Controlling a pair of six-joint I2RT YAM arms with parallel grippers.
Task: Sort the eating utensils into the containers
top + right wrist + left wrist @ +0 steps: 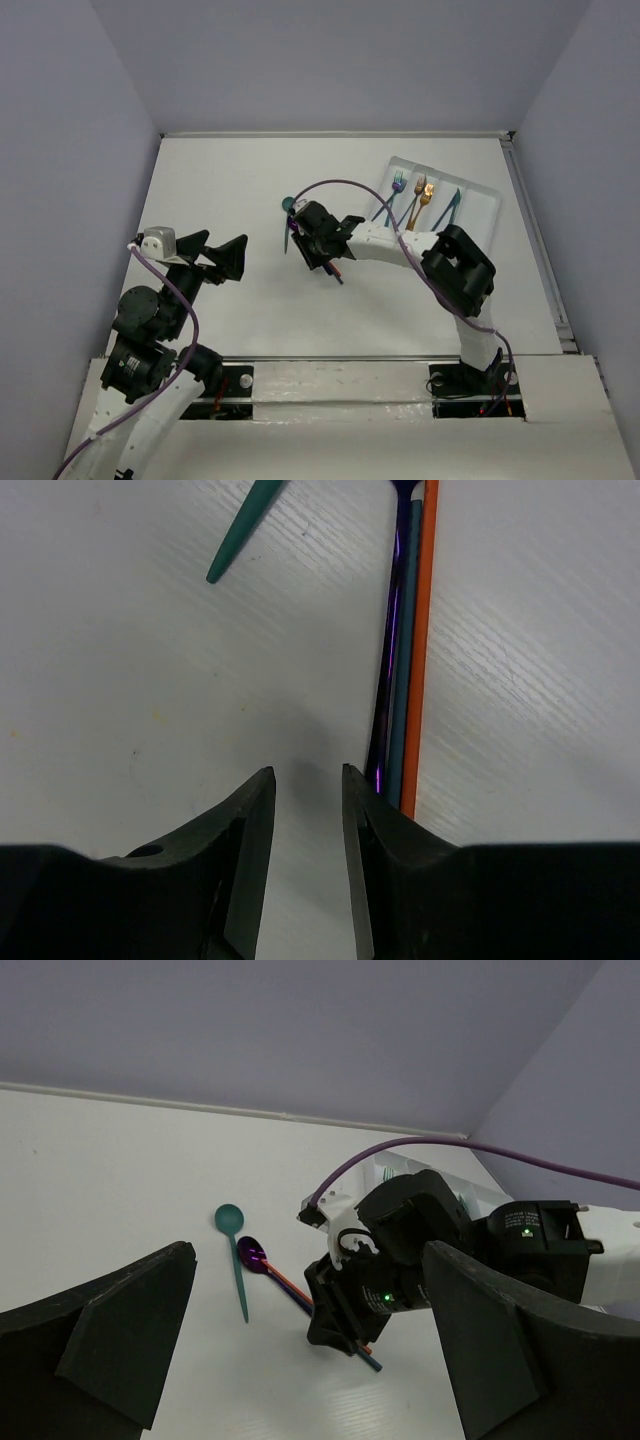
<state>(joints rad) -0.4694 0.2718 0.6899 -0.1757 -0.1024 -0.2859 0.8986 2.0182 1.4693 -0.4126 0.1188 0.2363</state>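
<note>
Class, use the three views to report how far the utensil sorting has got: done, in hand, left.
Done: a purple fork, gold fork and teal utensil lie in the white tray. In hand: nothing; the right gripper hovers over the table, jaws narrowly apart and empty. Left: teal spoon, purple spoon, an orange handle and a blue handle beside it.

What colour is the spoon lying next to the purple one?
Teal. The spoon shows best in the left wrist view.
</note>
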